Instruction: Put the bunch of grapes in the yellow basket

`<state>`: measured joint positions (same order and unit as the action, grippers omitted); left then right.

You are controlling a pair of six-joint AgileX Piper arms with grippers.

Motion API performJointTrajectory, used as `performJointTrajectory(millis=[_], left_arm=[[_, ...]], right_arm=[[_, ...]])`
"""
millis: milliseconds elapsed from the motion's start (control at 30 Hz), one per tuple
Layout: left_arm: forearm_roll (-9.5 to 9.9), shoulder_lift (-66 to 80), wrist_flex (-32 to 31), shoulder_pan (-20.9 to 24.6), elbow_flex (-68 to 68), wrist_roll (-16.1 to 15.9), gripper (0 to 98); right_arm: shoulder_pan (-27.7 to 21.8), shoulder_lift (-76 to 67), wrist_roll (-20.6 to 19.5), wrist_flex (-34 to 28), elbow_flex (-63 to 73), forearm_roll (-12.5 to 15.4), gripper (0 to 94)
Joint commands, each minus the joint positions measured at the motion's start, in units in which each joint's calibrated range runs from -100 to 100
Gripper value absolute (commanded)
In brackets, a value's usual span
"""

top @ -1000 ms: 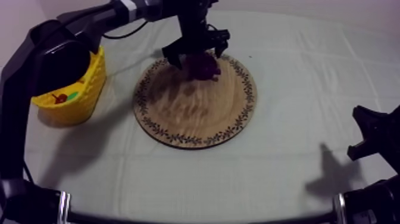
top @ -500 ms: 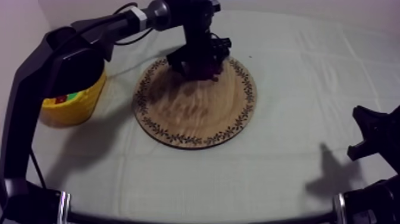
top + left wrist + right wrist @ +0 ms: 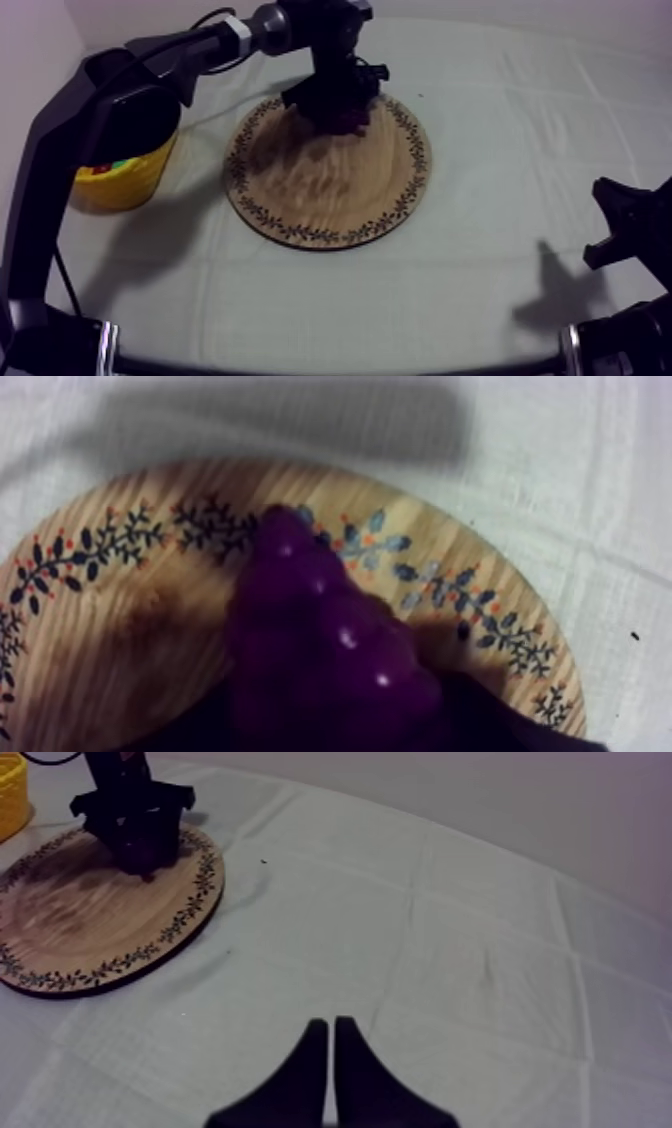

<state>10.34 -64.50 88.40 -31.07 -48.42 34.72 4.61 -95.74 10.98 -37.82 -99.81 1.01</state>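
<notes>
The purple bunch of grapes [image 3: 349, 120] lies at the far rim of the round wooden board [image 3: 320, 195]. My left gripper [image 3: 336, 102] stands down over it, its black fingers closed in against the bunch. From the left wrist the grapes [image 3: 320, 636] loom very close over the patterned rim of the board [image 3: 100, 616]. In the right wrist view the left gripper [image 3: 142, 844] sits on the grapes [image 3: 150, 860] at the back of the board [image 3: 80, 922]. The yellow basket [image 3: 125, 178] stands left of the board. My right gripper [image 3: 331, 1030] is shut on nothing, low at the right [image 3: 612, 225].
Something red and green [image 3: 105, 165] lies inside the basket, which the left arm partly covers. The basket's edge [image 3: 10, 792] shows beyond the board from the right wrist. Bare cloth stretches right of and in front of the board.
My left gripper has come down over the grapes and its fingers have drawn in around the bunch. The arm now covers more of the basket. The right arm has not moved.
</notes>
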Motion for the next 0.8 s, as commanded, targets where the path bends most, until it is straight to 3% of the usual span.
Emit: performJointTrajectory(millis=[0, 300, 533, 767], left_arm=[[0.24, -0.06, -0.13, -0.01, -0.01, -0.04, 60.9], [0.99, 3.09, -1.25, 0.15, 2.4, -0.52, 48.8], [1.17, 14.72, -2.85, 1.15, 10.71, -2.02, 47.1], [0.94, 33.15, -3.54, 2.91, 28.99, -4.66, 49.7]], right_arm=[[-0.02, -0.01, -0.01, 0.0, 0.03, -0.01, 0.4], [-0.02, -0.01, -0.01, 0.0, 0.03, -0.01, 0.4], [-0.02, -0.01, -0.01, 0.0, 0.03, -0.01, 0.4], [-0.02, -0.01, -0.01, 0.0, 0.03, -0.01, 0.4]])
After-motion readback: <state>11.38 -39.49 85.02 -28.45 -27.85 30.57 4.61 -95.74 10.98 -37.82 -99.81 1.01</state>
